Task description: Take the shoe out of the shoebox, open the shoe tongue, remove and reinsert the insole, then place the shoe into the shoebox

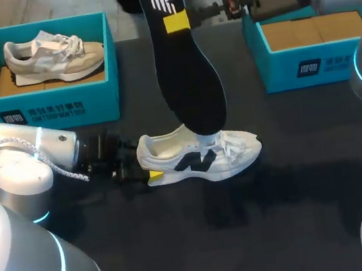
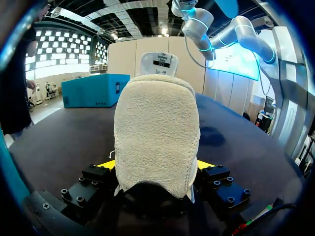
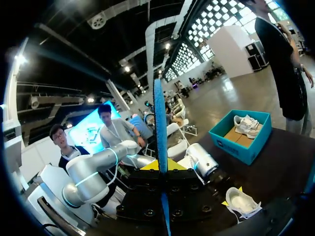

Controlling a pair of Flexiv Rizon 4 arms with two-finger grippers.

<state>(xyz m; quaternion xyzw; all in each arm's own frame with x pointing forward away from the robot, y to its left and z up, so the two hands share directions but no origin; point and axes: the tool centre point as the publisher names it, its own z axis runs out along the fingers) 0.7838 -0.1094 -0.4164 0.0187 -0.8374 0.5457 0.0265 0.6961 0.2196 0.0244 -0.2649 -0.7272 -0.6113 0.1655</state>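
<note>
A white shoe lies on its sole in the middle of the dark surface, toe pointing to the robot's right. The left end effector is clenched on the shoe's heel, one yellow tip showing at the near side of the heel. From the left wrist, the fleecy heel fills the space between the two fingers of the left end effector, a yellow tip pressed to each flank.

Above the shoe, the right end effector grips a black insole near its upper end; the insole hangs long and nearly upright, its lower end over the shoe's opening. Whether it touches the shoe cannot be told. From the right wrist, the insole is seen edge-on as a thin blue strip held between the fingers of the right end effector, with the shoe well below and to one side.

Beyond the shoe and to its left stands a teal shoebox holding a beige shoe on a cardboard insert; the same box and shoe show in the right wrist view, farther off than the white shoe. Beyond the white shoe and to its right stands a second teal shoebox, only cardboard visible inside it.
</note>
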